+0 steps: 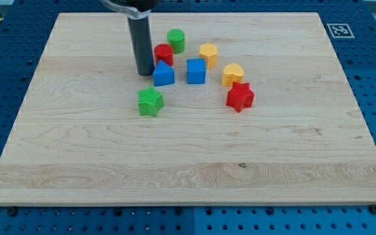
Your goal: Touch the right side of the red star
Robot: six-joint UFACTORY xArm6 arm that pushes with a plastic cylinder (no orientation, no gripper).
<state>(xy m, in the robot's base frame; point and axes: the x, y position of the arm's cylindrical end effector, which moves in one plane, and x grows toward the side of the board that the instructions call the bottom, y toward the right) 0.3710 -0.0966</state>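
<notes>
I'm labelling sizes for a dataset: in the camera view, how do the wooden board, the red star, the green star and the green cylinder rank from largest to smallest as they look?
1. Wooden board, by far the largest.
2. Red star and green star: they look alike, so I won't rank them.
3. Green cylinder, which looks smallest, though it lies nearer the view's top, so distance may account for that.

On the wooden board (pixel 77 150), a green star (pixel 150 102) sits at eight o'clock from a blue cube (pixel 196 71); a yellow heart (pixel 233 74) lies at three o'clock.
</notes>
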